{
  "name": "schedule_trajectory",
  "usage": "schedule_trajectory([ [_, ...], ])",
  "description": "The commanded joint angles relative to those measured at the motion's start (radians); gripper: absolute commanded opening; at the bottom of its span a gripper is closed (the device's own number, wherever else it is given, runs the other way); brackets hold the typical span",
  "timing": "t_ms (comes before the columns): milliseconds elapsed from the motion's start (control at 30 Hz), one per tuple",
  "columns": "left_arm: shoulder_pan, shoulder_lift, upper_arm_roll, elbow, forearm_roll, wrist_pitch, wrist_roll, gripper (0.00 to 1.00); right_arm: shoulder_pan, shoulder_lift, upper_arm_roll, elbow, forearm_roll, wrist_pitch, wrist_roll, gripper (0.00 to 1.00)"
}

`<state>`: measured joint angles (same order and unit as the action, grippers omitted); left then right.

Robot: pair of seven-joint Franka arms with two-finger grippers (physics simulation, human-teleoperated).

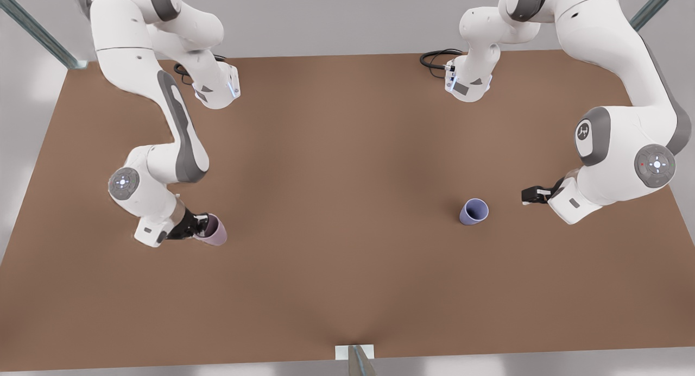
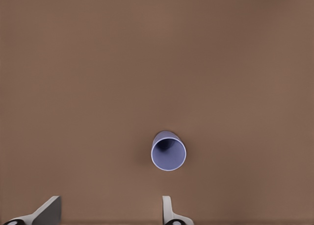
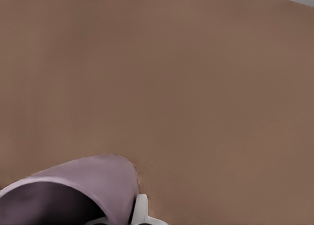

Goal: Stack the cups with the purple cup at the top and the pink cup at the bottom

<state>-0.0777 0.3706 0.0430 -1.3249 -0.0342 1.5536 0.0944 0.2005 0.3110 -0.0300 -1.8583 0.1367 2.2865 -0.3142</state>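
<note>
The pink cup (image 1: 215, 231) is at the front view's left, low over the brown table (image 1: 347, 148), its mouth turned toward the wrist. My right gripper (image 1: 202, 225) is shut on its rim; in the right wrist view the pink cup (image 3: 83, 186) wall sits between the fingers of that gripper (image 3: 120, 217). The purple cup (image 1: 473, 211) stands upright and alone at the front view's right. My left gripper (image 1: 531, 195) hovers a short way to its right, open. In the left wrist view the purple cup (image 2: 168, 151) lies ahead of the spread fingertips (image 2: 168, 209).
Both arm bases stand at the table's far edge with black cables (image 1: 437, 58) beside them. A small metal bracket (image 1: 355, 353) sits at the near edge. Bare brown tabletop lies between the two cups.
</note>
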Motion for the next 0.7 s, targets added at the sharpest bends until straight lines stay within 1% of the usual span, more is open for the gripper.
schedule_trajectory([
  [0,-0.001,-0.001,0.0,0.0,0.0,-0.004,0.002,1.0,0.098,-0.006,0.015,0.042,-0.009,-0.164,0.587,0.21],
  [67,0.001,0.001,0.0,0.001,0.0,-0.001,0.002,1.0,0.287,0.069,0.019,0.175,-0.002,-0.167,0.898,0.21],
  [100,0.001,0.004,0.0,0.0,0.0,0.0,0.002,1.0,0.356,0.164,0.019,0.313,-0.012,-0.203,1.046,0.21],
  [200,0.001,0.005,0.0,0.001,0.0,0.003,0.002,1.0,0.526,0.448,0.013,0.701,-0.016,-0.289,1.267,0.21],
  [233,0.001,0.007,0.0,0.001,0.0,0.003,0.002,1.0,0.556,0.543,0.008,0.83,-0.016,-0.323,1.317,0.21],
  [300,0.001,0.007,0.0,0.0,0.0,0.003,0.002,1.0,0.596,0.629,0.005,0.873,-0.046,-0.32,1.339,0.21],
  [467,-0.004,0.027,0.0,-0.008,-0.044,0.025,-0.001,1.0,0.614,0.669,0.002,0.883,-0.046,-0.309,1.356,0.21],
  [567,-0.008,-0.031,-0.002,-0.252,-0.061,0.265,0.001,1.0,0.614,0.675,0.001,0.886,-0.046,-0.306,1.354,0.21],
  [600,-0.008,-0.074,-0.003,-0.38,-0.062,0.403,0.001,1.0,0.612,0.689,0.002,0.887,-0.046,-0.292,1.354,0.21],
  [633,-0.008,-0.079,-0.009,-0.484,-0.062,0.535,0.001,1.0,0.612,0.697,0.001,0.889,-0.045,-0.285,1.351,0.21],
  [667,-0.011,-0.082,-0.012,-0.549,-0.062,0.626,0.001,1.0,0.614,0.704,0.004,0.889,-0.045,-0.272,1.353,0.21],
])
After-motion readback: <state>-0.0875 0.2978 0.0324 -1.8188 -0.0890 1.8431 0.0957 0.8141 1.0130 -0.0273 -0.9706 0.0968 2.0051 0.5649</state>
